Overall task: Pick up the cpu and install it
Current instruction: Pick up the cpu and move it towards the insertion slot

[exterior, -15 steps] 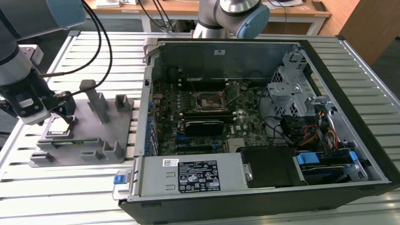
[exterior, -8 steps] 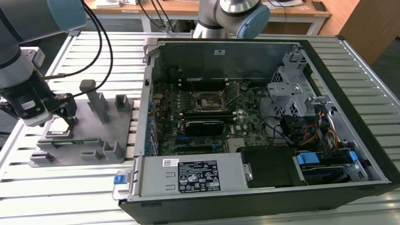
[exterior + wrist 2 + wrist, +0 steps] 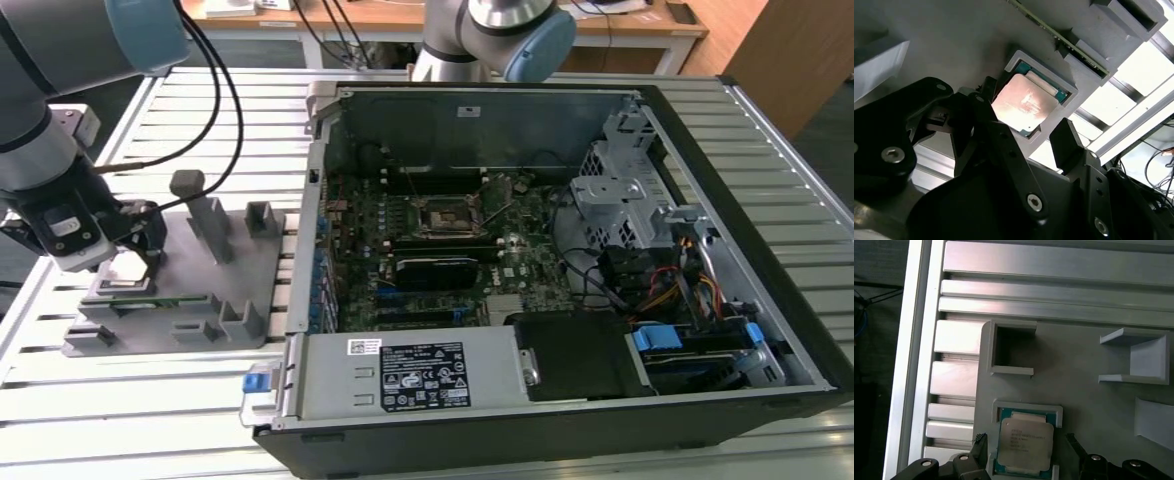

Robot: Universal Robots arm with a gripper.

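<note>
Two fingers of the gripper [image 3: 1026, 107] stand spread, one at each side of the cpu [image 3: 1024, 444]. The chip lies flat, seated in the grey fixture [image 3: 200, 300] at the exterior view's left. An off-centre squeeze could tilt the chip or jam it against the fixture's wall.

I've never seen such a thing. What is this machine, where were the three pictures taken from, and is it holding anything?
A robot arm with a two-fingered gripper. The exterior view comes from a camera off the arm; both wrist views come from cameras riding on it. On the table lie an open computer case and a grey holder tray. The cpu, a small silvery chip, sits in a pocket of that tray. The gripper's open fingers stand either side of it, holding nothing.
</note>
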